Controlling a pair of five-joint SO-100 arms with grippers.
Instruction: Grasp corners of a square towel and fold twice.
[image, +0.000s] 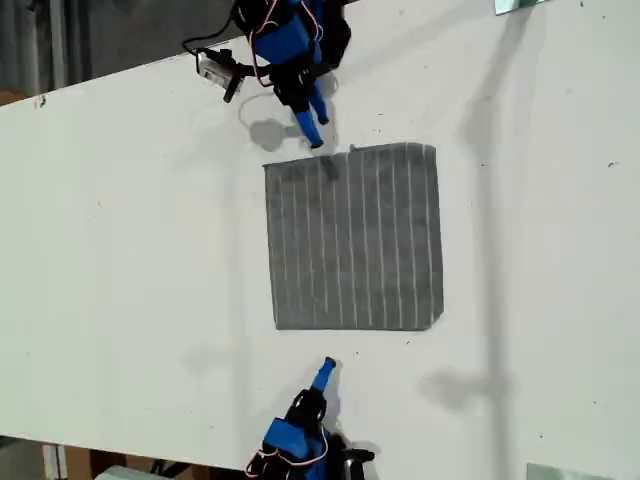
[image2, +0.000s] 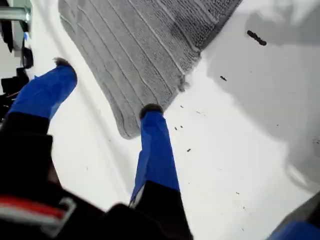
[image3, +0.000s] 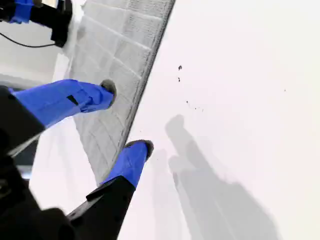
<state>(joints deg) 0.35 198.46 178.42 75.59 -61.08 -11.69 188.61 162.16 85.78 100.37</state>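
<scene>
Spreading claws at the towel's edge

You see the towel (image: 352, 238) flat on the counter (image: 130, 250). My first claw (image2: 106, 86) gapes half open, empty, above 1 corner (image2: 125, 127). My second claw (image3: 127, 117) is parted, empty, straddling the opposite edge.

Blue fingers (image2: 155, 150) — black housings; red-white cables

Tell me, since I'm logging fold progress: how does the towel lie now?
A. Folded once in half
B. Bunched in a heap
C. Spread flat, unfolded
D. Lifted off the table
C: the towel lies flat as one full square on the table, all corners down.
</scene>
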